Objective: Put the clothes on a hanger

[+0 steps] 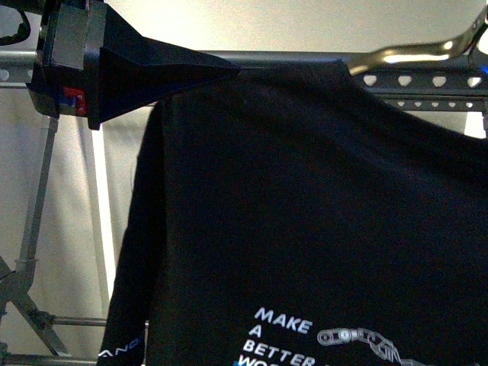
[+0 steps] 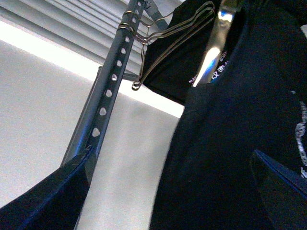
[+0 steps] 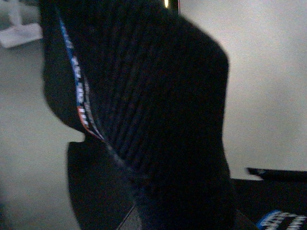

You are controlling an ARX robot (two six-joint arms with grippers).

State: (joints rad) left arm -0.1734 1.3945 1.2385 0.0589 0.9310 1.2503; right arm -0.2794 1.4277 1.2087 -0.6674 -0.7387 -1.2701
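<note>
Hanging shirt (image 1: 305,198) on rack (image 1: 385,88).
Left gripper (image 2: 172,155) jaws spread, shoulder between; right gripper's grip: cannot tell. Settle coat hanger (image 1: 415,52) squarely before withdrawing.

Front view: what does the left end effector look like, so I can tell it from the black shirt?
The left end effector is matte black: a boxy body tapering into a flat-faced wedge with a narrow tip. A small red and blue marking sits low on the body, and a black cable loops above it. In the left wrist view its fingers look dark navy and straight-edged.
</note>
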